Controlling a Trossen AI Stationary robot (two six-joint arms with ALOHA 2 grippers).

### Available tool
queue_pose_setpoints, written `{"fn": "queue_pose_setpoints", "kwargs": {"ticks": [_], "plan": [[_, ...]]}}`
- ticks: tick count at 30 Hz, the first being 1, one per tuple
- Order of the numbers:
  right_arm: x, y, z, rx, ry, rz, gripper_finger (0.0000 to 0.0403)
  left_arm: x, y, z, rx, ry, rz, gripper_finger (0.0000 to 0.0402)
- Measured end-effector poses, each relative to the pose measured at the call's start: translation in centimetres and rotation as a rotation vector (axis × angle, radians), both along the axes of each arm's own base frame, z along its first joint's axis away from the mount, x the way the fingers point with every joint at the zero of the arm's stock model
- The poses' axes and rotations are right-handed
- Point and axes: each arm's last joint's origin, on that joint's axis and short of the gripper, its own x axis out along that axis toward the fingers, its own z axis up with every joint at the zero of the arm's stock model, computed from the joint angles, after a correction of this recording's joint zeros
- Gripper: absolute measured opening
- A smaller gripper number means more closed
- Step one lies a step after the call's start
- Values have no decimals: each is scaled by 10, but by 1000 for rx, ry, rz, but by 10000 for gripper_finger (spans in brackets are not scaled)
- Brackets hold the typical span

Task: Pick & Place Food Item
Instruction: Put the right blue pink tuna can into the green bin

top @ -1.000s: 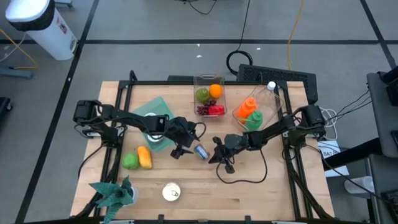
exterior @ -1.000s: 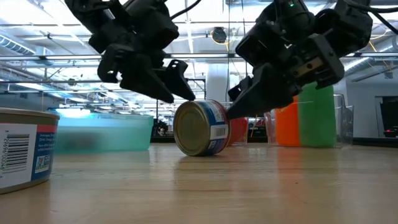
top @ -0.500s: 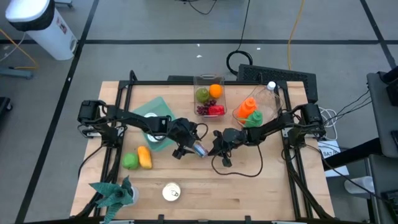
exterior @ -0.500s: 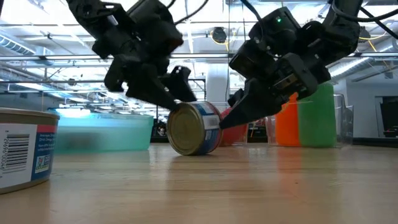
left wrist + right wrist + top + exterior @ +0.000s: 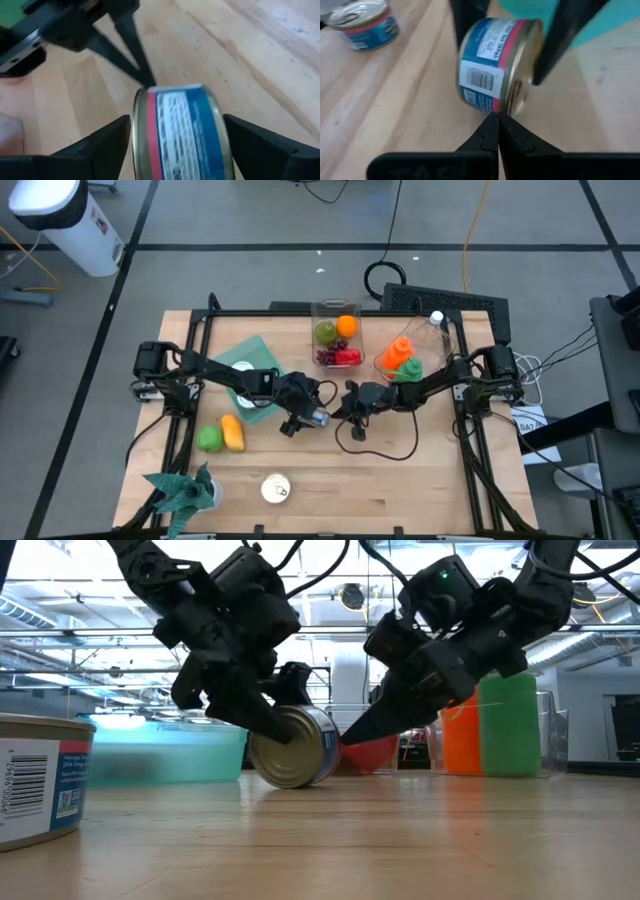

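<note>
Since prior frame, can (image 5: 292, 746) rolled left w/ both arms. It lies on its side mid-table. Left gripper (image 5: 177, 132) wide open, straddling it, no grip yet. Right gripper (image 5: 497, 131) shut, tips touching can. Close left squarely across the ends before lifting.

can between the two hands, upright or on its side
On its side: the can rests on its curved wall, round end showing in the low view, label facing up.

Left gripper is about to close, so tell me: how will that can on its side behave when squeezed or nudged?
The can lies on its curved side, so it probably rolls if nudged. Its metal wall looks stiff but slick between the left gripper's open fingers.
</note>
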Motion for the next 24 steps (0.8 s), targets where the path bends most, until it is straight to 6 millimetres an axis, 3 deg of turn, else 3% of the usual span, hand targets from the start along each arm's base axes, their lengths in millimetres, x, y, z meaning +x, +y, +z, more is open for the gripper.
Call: {"fn": "queue_pose_setpoints", "kwargs": {"ticks": [5, 12, 20, 24], "plan": [[0, -1, 0, -9, -1, -16, 0, 0, -4, 0, -25, 10, 6, 303], [0, 4, 0, -7, -5, 0, 0, -1, -8, 0, -91, 41, 68, 179], [-1, 9, 0, -7, -2, 18, 0, -2, -18, 3, -40, 38, 83, 180], [-1, 12, -1, -8, 11, 28, 0, -10, -23, 25, 20, -17, 112, 180]]}}
